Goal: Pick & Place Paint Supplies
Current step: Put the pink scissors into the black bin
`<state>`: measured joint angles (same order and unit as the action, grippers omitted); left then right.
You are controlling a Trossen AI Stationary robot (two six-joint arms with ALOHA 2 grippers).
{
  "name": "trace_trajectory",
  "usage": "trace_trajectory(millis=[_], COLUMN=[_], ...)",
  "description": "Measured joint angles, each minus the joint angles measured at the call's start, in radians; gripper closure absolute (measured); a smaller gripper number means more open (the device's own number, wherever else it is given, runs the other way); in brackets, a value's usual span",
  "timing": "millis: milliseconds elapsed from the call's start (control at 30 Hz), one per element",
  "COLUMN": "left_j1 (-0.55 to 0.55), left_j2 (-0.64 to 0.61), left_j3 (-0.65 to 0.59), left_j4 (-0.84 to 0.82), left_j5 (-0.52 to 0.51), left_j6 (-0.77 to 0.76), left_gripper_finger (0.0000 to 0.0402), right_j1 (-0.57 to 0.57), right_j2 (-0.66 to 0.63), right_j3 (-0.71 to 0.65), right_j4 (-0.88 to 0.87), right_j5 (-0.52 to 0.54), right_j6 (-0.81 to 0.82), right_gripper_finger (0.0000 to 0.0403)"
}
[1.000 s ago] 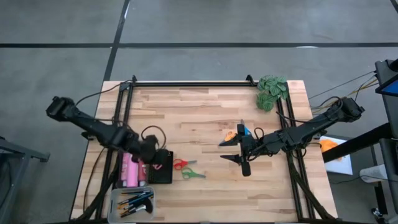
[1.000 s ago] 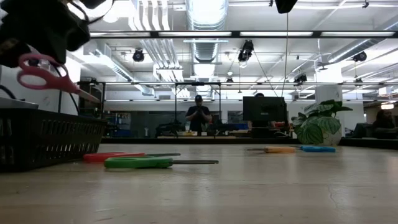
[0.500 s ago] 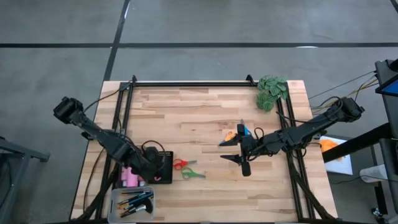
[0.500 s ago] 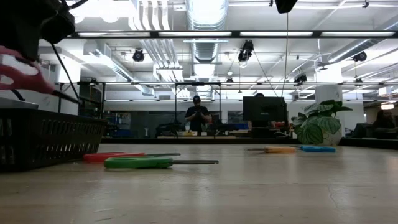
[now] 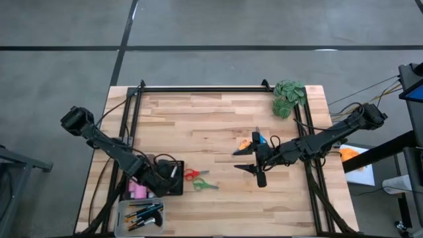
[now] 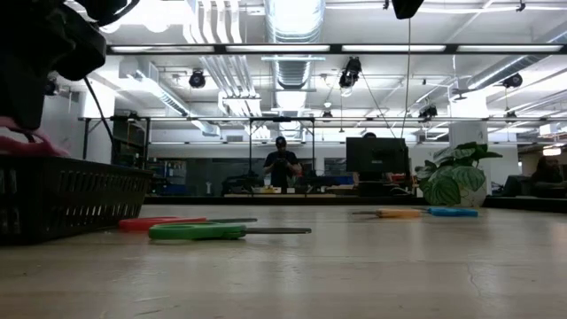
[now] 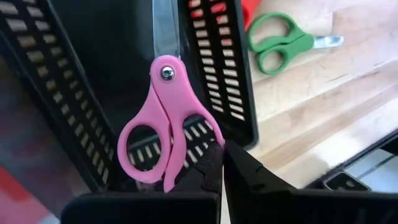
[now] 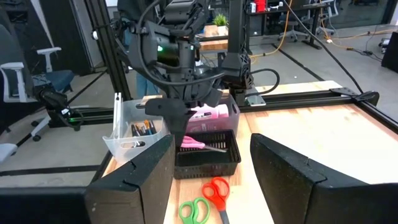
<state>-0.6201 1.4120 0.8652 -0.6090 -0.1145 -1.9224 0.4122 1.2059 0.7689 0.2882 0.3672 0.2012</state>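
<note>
The bench (image 5: 218,125) carries a black basket (image 5: 173,180) near its front left corner, and the left pincer (image 7: 217,163), clamped shut on the pink scissors (image 7: 160,130), holds them inside it. Best to lower until the blades rest, then release. The basket's floor is hidden. The right pincer (image 5: 246,160) hangs mid-bench, jaws apart.

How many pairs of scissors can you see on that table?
5. Pink scissors held by the left claw over the black basket; red scissors and green scissors beside that basket; orange scissors and blue scissors near the right claw. More may hide.
</note>
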Motion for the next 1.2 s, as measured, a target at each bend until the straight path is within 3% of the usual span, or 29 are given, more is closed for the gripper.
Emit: trace_trajectory(millis=[300, 667, 1200], left_j1=[0.000, 0.000, 0.001], left_j2=[0.000, 0.000, 0.000], left_j3=[-0.034, -0.116, -0.126], left_j4=[0.018, 0.071, 0.094], left_j5=[-0.058, -0.042, -0.020], left_j6=[0.040, 0.010, 0.003], left_gripper_finger=[0.0401, 0.0401, 0.0387], right_j1=[0.000, 0.000, 0.000], right_j2=[0.000, 0.000, 0.000], right_j3=[0.000, 0.000, 0.000], right_j4=[0.000, 0.000, 0.000], right_j5=[0.000, 0.000, 0.000], right_j6=[0.000, 0.000, 0.000], right_gripper_finger=[0.0194, 0.0194, 0.0194])
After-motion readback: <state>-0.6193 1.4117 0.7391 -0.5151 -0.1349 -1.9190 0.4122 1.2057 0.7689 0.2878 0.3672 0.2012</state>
